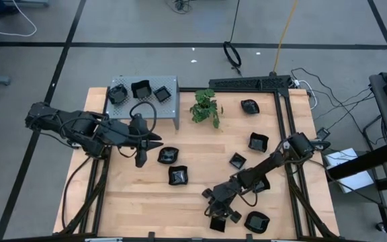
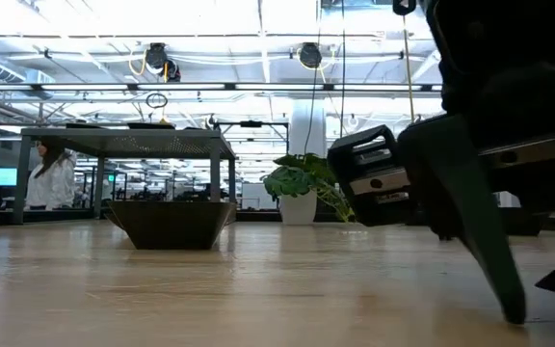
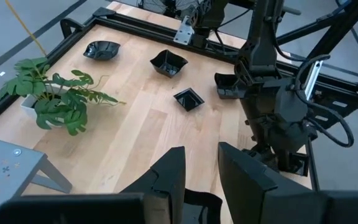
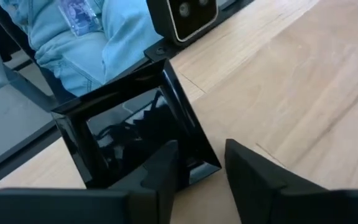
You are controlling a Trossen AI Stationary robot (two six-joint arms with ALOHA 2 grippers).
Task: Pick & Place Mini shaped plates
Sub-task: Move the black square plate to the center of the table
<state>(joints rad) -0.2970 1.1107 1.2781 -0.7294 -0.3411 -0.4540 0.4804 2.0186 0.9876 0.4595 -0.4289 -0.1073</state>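
the right gripper [image 4: 201,168] straddles the rim of a glossy black square mini plate [image 4: 135,134], fingers narrowly parted; the left gripper [image 3: 201,171] hovers narrowly open and empty.

My right arm stretches diagonally to the near edge, its tool [image 1: 222,218] pointed down, fingers [image 4: 166,163] parted; my left arm reaches in from the left side, its tool [image 1: 142,156] raised high, fingers narrowly apart.

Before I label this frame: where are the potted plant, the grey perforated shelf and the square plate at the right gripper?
potted plant [image 1: 205,107], high view, leaves.
grey perforated shelf [image 1: 170,107], high view, bare top.
square plate [image 4: 129,134], right wrist view, glossy inside.
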